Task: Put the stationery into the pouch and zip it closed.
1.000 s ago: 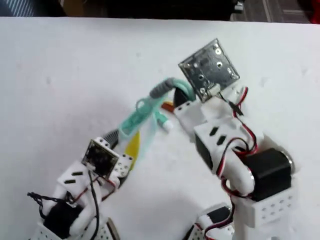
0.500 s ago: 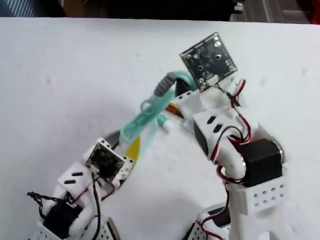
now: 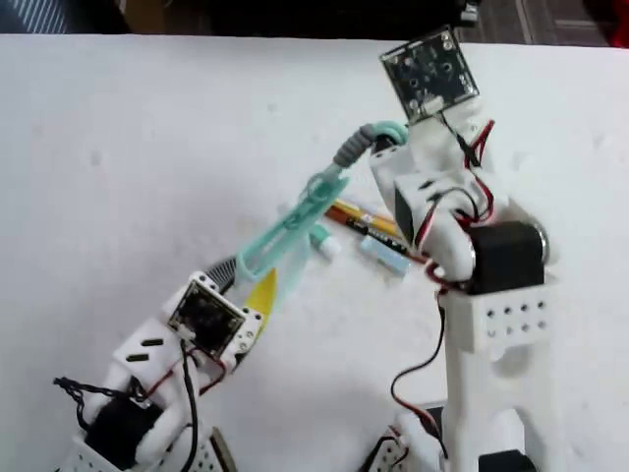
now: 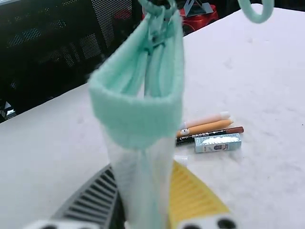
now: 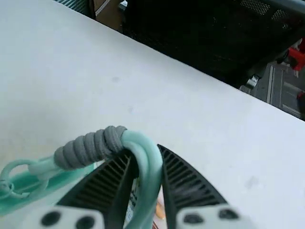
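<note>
A white table (image 3: 118,147) runs back to a dark room beyond its far edge. On the left, the left gripper (image 3: 248,282) has its jaws pressed onto one end of the mint-green pouch (image 3: 290,231). Its own wrist view shows the pouch's clear body pinched between a grey ribbed finger and a yellow one. From there the pouch rises slantwise, lifted off the table and stretched towards the other arm.

Under its upper end the stationery (image 3: 369,234) lies on the table, outside the pouch: a few pencils or pens side by side and a small pale-blue block (image 4: 217,143) just beside them.

Further right, the right gripper (image 5: 145,179) pinches the pouch's green loop (image 5: 143,150) between its black ribbed fingers, near the loop's grey binding (image 5: 88,145).

With nothing packed, the task looks to be at an early step. The pouch is held taut by both ends, probably so the zip can be worked by the loop. Whether the zip is open cannot be told. Next, the mouth must gape enough to take the items, and one arm will have to let go to fetch them.
</note>
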